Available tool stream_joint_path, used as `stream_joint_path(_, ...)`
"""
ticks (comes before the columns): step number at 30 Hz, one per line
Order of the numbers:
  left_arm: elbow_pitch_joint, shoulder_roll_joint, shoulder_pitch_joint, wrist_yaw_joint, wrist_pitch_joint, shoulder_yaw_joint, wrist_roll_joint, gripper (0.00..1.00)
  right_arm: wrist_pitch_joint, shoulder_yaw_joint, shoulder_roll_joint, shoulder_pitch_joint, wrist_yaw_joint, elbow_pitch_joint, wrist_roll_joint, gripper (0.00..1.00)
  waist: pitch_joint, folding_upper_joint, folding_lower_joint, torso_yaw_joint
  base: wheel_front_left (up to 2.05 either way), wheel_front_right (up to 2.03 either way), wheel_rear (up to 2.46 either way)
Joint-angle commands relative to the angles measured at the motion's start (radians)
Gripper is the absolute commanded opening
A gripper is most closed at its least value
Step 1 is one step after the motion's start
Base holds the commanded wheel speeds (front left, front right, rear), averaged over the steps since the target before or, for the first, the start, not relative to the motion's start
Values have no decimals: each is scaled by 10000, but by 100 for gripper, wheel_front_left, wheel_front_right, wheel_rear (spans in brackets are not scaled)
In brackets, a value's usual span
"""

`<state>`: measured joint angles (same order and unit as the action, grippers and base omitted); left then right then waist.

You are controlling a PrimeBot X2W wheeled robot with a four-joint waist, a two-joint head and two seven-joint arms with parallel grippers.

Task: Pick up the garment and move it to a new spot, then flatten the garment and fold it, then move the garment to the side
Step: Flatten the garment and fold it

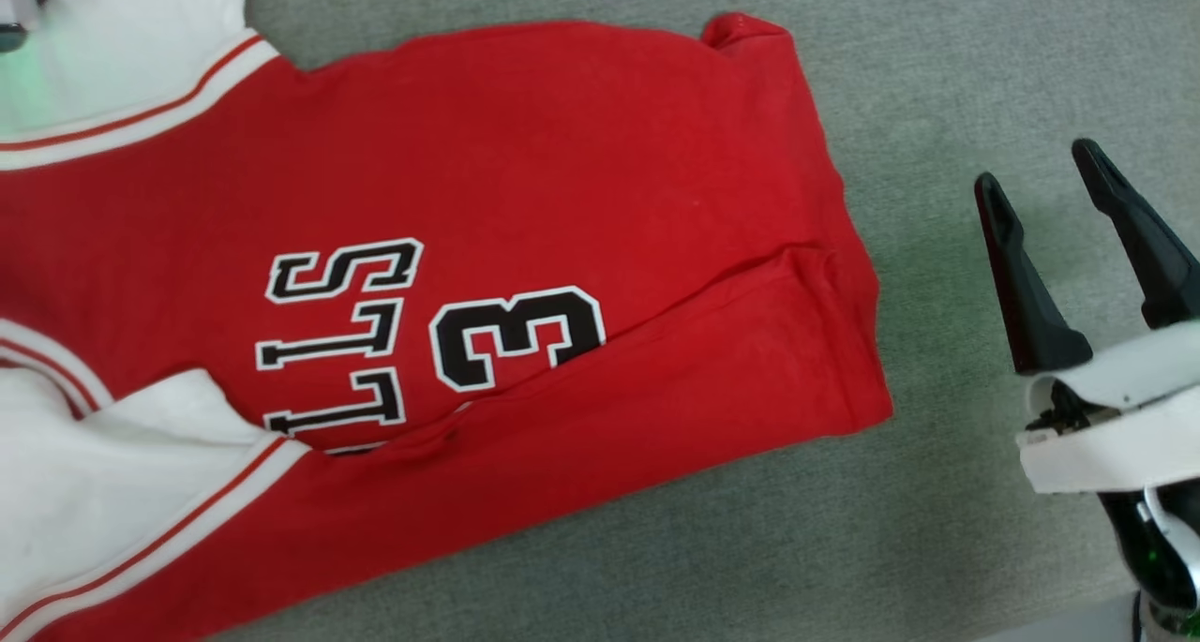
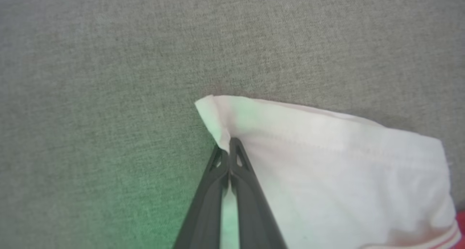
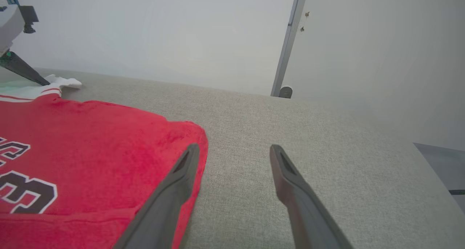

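- Lying flat on the grey woven bench (image 1: 937,61), the garment (image 1: 562,173) is a red T-shirt spread print side up. It takes up the left and middle of the head view.
- Black lettering (image 1: 516,337) with a white outline, including a numeral 3, reads sideways in that view. A red flap folded over along the lower edge covers part of it.
- Two white sleeves carry thin red-and-white stripe trim: the upper sleeve (image 1: 122,61) at the top left and the lower sleeve (image 1: 112,492) at the bottom left.
- The left end effector (image 2: 229,147) has its two dark fingers pressed together, pinching a corner of the upper sleeve between the tips. A small point of white cloth projects past the tips, and the fabric puckers at the grip.
- A faint green tint falls on the bench and on the sleeve beside those fingers.
- The right end effector (image 1: 1039,169) has its fingers spread wide with nothing between them. In the head view it sits over bare bench to the right of the garment's hem, apart from it.
- In the right wrist view one of its fingers overlaps the red hem edge; whether it touches the cloth cannot be told.
- Beyond the far edge of the bench stand a pale wall (image 3: 163,34) and a grey upright post (image 3: 288,41).
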<state>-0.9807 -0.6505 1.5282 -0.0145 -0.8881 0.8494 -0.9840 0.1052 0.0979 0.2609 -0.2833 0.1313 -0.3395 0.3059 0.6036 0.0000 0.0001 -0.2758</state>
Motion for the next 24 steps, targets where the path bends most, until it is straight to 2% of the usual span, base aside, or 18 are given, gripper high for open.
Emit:
stream_joint_path(1,-145,205,-485,-82,-142,189,6,0,251,-14,3,-194,-12,-44,226,100,-76,0,-1,120,0,0,0)
stream_joint_path(7,-190,673,-462,-229,157,108,-151,0,2481,26,336,-1415,-14,99,920,100,-252,0,-1,534,0,0,0)
stream_joint_path(13,-289,1230,-174,-351,457,96,-211,0,5589,463,955,-3215,-12,1214,1423,100,-215,0,-1,1033,0,0,0)
stream_joint_path(15,-379,1506,12,-435,592,88,-239,0,6705,777,1096,-4120,-12,1935,1766,100,-129,0,-1,1264,0,0,0)
stream_joint_path(24,-816,2070,295,-733,1015,139,-261,0,8475,1887,1137,-6112,-12,4301,2559,100,103,0,-1,1686,0,0,0)
